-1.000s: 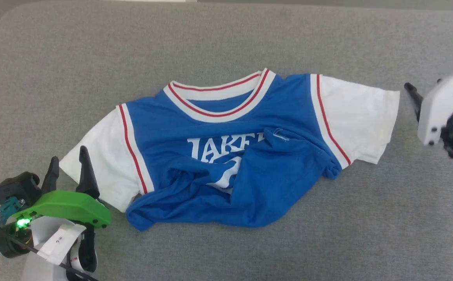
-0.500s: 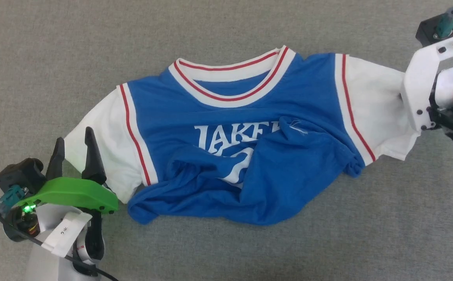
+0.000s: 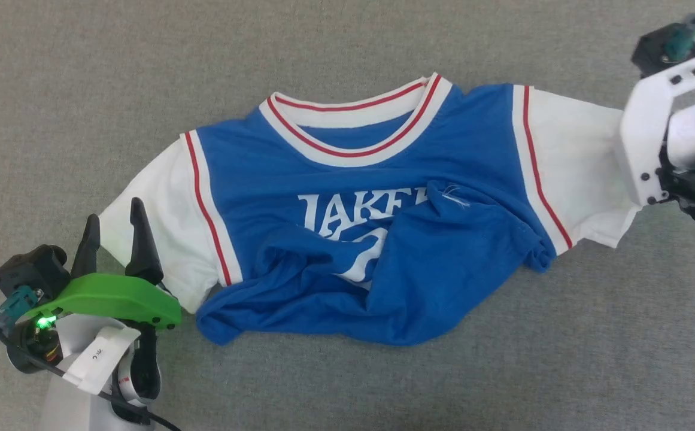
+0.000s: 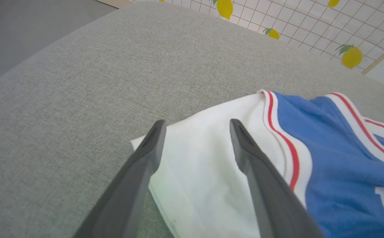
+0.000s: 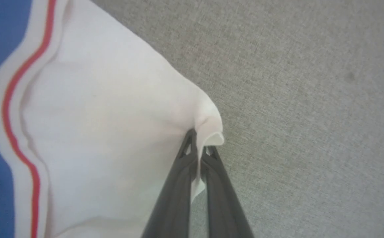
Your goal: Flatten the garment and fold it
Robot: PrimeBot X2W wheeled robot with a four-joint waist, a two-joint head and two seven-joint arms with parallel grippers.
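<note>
Blue jersey garment [image 3: 347, 179] lies front-up on grey fabric surface [image 3: 143, 72], collar toward far side. Lower hem bunched, flipped up over part of white lettering [image 3: 353, 209]. Right gripper [image 5: 200, 142] clenched on outer edge of right-side sleeve [image 5: 112, 115], white cloth pinched between fingers. Left gripper [image 3: 114, 211] released, fingers spread, tips over left-side sleeve [image 3: 161, 251]; contact with cloth unclear.
</note>
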